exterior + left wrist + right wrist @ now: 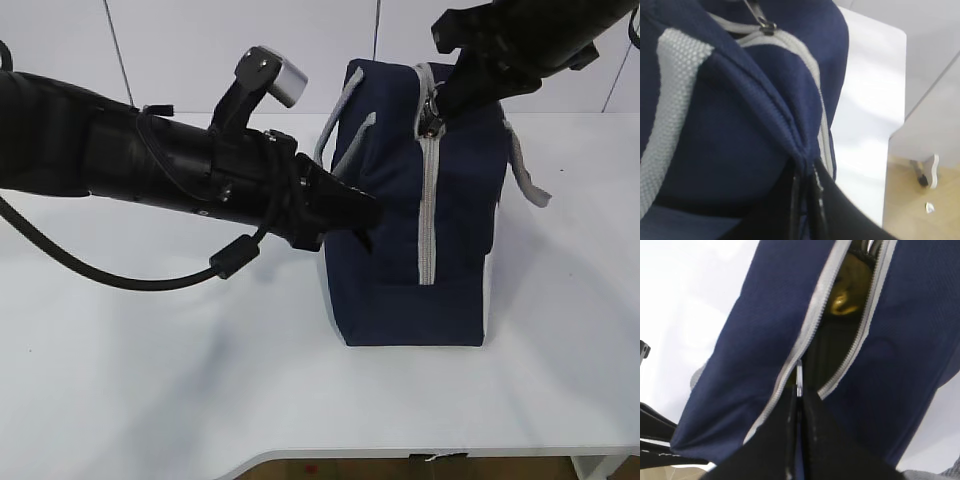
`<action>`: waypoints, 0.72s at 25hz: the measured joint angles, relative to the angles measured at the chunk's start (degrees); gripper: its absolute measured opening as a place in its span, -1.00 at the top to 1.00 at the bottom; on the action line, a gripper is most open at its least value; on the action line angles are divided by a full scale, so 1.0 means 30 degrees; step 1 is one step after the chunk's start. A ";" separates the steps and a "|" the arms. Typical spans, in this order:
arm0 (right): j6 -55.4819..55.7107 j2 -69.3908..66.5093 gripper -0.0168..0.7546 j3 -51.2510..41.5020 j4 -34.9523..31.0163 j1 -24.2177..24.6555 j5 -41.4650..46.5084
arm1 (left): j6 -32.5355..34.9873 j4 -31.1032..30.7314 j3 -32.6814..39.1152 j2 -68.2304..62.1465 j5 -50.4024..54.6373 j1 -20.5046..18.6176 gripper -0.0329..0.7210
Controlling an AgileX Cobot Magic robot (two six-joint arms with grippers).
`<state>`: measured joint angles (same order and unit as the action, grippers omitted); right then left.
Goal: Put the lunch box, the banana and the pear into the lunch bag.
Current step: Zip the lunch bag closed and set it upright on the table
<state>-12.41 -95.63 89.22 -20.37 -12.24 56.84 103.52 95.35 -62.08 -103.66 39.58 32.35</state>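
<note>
The navy lunch bag (400, 220) stands upright on the white table. My left gripper (368, 225) is shut on a fold of its navy fabric at the left end, as the left wrist view (807, 172) shows. My right gripper (437, 110) is at the bag's top, shut on the metal zipper pull (799, 380). Beyond the pull the grey zipper (815, 325) gapes open. A yellow fruit (845, 295) lies inside; I cannot tell whether it is the pear or the banana. The lunch box is hidden.
Grey webbing handles (345, 125) hang at both sides of the bag. The table's front edge (400, 455) runs close below. In the left wrist view the table's far edge (890, 135) drops to a wooden floor. White wall panels stand behind.
</note>
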 joint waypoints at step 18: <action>0.0065 -0.1461 0.94 0.2219 0.0312 0.0664 -0.1848 | -0.0923 -0.1259 -0.0031 0.0000 0.0105 0.0000 0.92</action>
<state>-12.22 -100.02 95.88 -19.43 -10.25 51.29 100.75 91.57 -62.17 -103.66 39.89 32.35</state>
